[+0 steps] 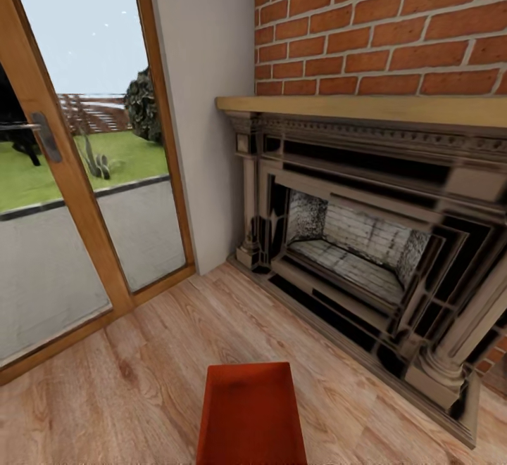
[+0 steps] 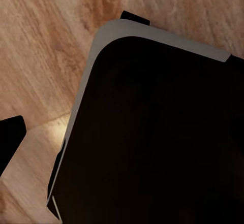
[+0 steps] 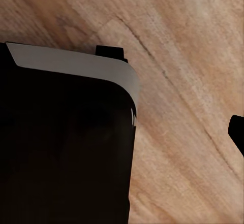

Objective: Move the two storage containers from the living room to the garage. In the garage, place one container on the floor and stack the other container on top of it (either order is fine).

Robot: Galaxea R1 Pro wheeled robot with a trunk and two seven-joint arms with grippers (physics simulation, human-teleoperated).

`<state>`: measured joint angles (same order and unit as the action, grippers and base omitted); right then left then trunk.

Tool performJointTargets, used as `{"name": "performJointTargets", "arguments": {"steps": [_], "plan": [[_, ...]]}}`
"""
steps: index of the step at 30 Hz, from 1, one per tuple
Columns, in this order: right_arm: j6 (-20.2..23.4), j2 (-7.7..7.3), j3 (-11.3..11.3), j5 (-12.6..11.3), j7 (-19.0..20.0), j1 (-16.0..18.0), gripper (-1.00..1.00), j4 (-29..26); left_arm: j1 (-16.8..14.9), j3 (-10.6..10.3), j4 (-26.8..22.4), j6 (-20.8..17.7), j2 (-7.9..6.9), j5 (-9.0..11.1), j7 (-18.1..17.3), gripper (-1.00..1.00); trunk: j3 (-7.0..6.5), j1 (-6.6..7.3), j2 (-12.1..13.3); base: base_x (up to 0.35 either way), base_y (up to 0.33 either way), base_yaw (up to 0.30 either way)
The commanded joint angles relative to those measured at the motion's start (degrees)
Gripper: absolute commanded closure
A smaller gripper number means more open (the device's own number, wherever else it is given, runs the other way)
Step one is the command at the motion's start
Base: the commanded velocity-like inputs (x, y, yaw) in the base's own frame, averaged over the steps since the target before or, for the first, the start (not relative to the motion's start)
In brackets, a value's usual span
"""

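A: What does the head view give you?

B: One orange-red rectangular plastic storage container (image 1: 251, 416) low in the middle of the picture, close in front of the robot, over the light wood plank floor (image 1: 127, 380) of the living room. I cannot tell whether it rests on the planks or is carried.

A: And around it?

B: A dark ornate fireplace (image 1: 366, 240) ahead to the right, under a pale wooden mantel shelf (image 1: 366, 107) and a red brick wall (image 1: 380, 22). To the left, a wood-framed glass door (image 1: 77, 169) with grass and paving beyond.

A: The end effectors?

B: Each wrist view looks down at the plank floor past a large black body with a light grey rounded edge (image 2: 81, 107) (image 3: 76, 64). A dark tip shows at a picture's edge in each, but how far the fingers stand apart, or whether they hold anything, I cannot tell.
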<state>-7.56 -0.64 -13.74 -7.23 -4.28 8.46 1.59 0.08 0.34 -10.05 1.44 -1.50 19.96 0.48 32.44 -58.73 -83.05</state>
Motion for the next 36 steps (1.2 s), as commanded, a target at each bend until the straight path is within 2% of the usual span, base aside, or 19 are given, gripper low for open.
{"name": "performJointTargets", "arguments": {"steps": [1,36], "plan": [[-0.3,0.02,-0.5,-0.6,0.0,0.1,-1.0,0.2,0.0,0.0,-0.1,0.1,0.0,0.2,0.0,-1.0,0.14,0.0,0.0,0.0,0.0,0.0],[-0.4,0.25,-0.7,0.1,0.0,0.1,-1.0,0.2,0.0,-0.3,-0.1,0.1,-0.26,-0.3,0.0,-1.0,3.32,0.0,0.0,0.0,0.0,0.0]]}}
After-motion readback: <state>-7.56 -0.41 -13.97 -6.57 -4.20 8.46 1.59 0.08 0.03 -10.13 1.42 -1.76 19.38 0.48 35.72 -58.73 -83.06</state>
